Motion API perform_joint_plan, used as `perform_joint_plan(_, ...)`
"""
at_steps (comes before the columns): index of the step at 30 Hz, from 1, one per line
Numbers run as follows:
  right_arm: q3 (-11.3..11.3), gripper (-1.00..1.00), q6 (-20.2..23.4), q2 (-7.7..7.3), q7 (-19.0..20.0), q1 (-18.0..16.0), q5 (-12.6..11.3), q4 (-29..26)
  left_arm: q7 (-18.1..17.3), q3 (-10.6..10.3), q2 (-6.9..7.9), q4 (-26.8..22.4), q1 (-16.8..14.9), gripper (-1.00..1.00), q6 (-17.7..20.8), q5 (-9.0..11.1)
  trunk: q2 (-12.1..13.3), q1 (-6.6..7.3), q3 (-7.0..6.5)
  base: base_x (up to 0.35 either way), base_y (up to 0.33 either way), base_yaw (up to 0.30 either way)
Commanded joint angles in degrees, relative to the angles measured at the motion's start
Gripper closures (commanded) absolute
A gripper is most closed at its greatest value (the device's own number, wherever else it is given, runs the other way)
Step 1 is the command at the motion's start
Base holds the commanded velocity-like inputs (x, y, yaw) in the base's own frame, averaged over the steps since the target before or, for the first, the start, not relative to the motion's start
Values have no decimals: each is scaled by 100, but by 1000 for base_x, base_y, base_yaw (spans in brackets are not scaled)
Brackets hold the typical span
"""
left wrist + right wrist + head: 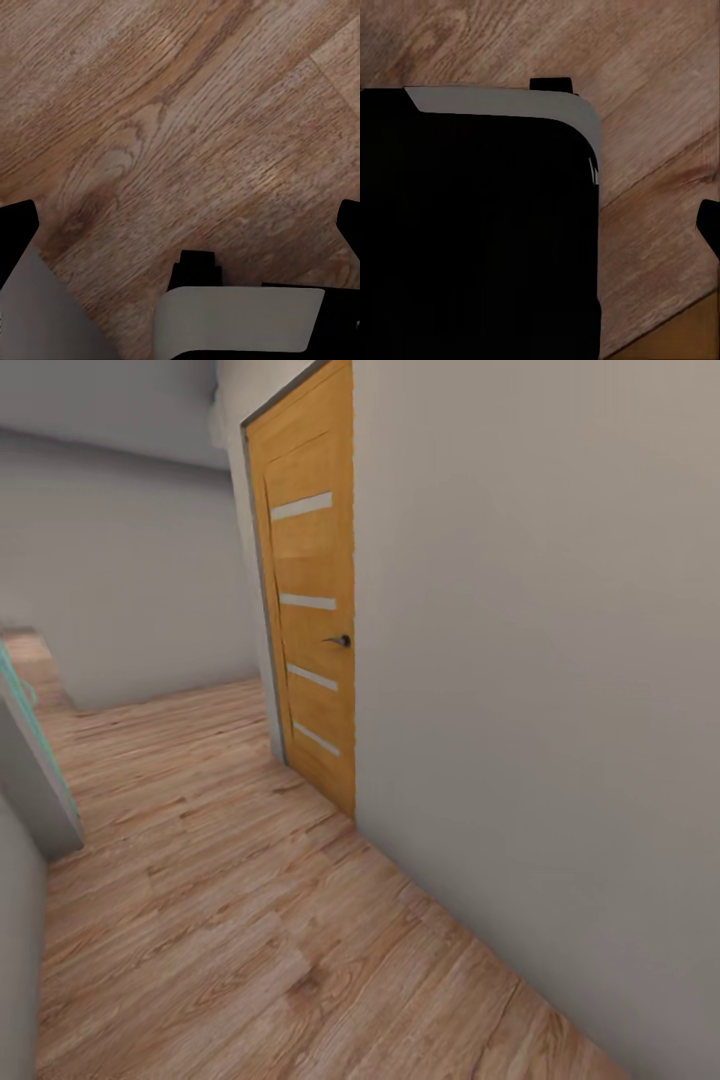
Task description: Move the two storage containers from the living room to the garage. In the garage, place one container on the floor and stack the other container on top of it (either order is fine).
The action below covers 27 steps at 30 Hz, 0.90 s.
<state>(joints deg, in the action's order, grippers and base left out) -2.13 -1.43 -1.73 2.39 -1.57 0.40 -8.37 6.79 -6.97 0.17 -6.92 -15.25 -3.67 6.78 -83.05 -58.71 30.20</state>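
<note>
The two storage containers are out of view. In the left wrist view my left gripper (180, 225) hangs open over light wood plank floor (187, 112), one dark fingertip (16, 225) at each side edge and nothing between them. In the right wrist view one dark fingertip (709, 225) of my right gripper (540, 225) stands far out to the side above the same plank floor (660, 112). A black, grey-edged part of my own body (472, 225) covers the other side. That gripper looks open and empty.
I am in a corridor with a wood plank floor (230, 920). A pale grey wall (540, 710) runs close along my right, holding a closed orange wood door (310, 600) with a dark handle (340, 641). Another wall corner (35, 780) stands at the left. The corridor continues ahead and leftward.
</note>
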Motion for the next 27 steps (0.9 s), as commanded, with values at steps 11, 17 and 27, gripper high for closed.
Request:
perform_joint_plan(11,-24,-100,-15,-3,25,-1,4,2,16,-50,1,6,-6,-100,-20,60,-2,-2,5,206,-42,253)
perform_joint_plan(17,-24,-100,-15,-3,25,0,0,2,16,-50,1,7,-5,-100,-20,60,-2,-2,5,230,-6,257)
perform_joint_plan(27,-24,-100,-15,-4,25,0,-4,2,15,-50,-4,7,-6,-100,-20,60,-2,-2,5,236,-1,233)
